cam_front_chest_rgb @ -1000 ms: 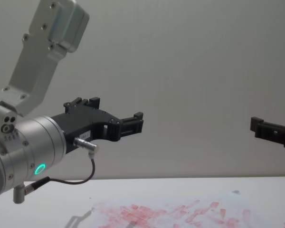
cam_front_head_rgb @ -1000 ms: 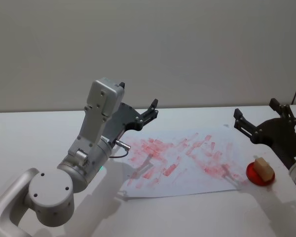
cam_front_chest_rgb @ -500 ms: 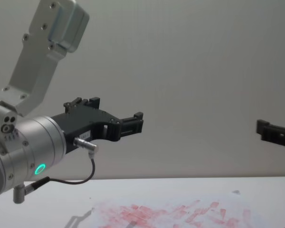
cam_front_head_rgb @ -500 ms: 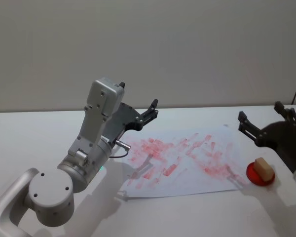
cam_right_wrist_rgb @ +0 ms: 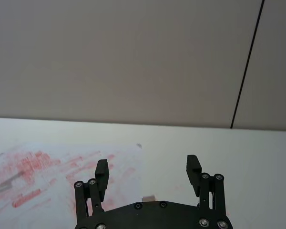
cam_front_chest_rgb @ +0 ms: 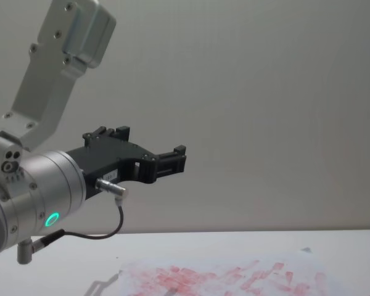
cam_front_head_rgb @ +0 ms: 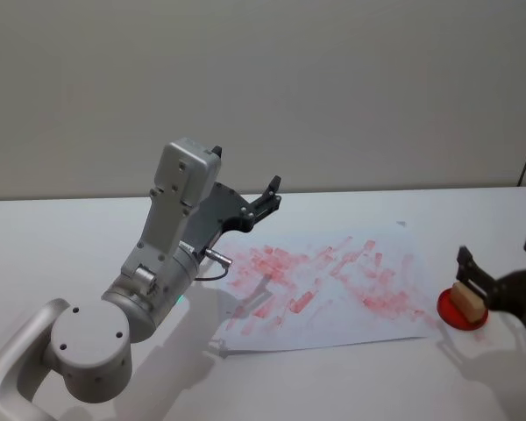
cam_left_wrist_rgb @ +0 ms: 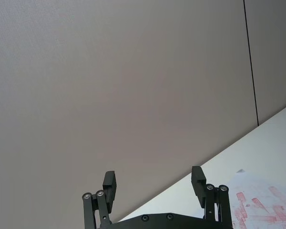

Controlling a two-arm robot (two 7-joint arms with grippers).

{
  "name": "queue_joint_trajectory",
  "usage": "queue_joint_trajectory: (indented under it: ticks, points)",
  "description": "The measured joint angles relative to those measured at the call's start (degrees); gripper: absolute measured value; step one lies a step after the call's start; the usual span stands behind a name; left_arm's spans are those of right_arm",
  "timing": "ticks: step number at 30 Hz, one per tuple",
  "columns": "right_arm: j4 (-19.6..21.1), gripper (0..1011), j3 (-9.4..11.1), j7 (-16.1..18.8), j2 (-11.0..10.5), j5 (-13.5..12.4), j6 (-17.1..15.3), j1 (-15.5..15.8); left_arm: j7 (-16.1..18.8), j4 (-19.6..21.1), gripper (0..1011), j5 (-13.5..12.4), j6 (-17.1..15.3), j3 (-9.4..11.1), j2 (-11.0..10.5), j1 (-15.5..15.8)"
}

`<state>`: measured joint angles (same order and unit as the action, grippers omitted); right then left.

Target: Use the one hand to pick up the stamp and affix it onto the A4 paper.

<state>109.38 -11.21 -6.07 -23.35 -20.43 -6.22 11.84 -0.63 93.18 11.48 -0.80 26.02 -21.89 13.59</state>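
Right gripper hovers over the stamp, jaws spread wide, gripping nothing. Stamp sits on a red pad at 4 o'clock of the A4 paper. Left gripper is parked, raised at the paper's 10 o'clock, jaws wide, empty.

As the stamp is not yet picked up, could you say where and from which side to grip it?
Probably its upper sides, coming down from above: the stamp stands on the red ink pad, leaving only top and sides free. The open right gripper is close by it; the left gripper hangs raised by the A4 paper, at its left edge.
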Motion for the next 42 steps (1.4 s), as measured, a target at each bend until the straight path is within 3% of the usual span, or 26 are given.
queue_joint_trajectory:
  ticks: [5, 17, 26, 42]
  points:
    - [1.6, 1001, 0.2, -2.1, -0.4, -0.8, -3.1, 2.1, 0.0, 0.0, 1001, 0.0, 0.0, 0.0, 0.0, 0.0]
    - [1.7, 1001, 0.2, -4.0, 0.5, -0.9, -9.8, 2.3, 0.0, 0.0, 1001, 0.0, 0.0, 0.0, 0.0, 0.0]
    - [0.0, 1001, 0.1, -3.5, 1.6, -0.3, -13.7, 0.9, 0.0, 0.0, 1001, 0.0, 0.0, 0.0, 0.0, 0.0]
    - [-6.0, 1001, -0.2, 1.1, 3.7, 2.3, -18.0, -4.4, 0.0, 0.0, 1001, 0.0, 0.0, 0.0, 0.0, 0.0]
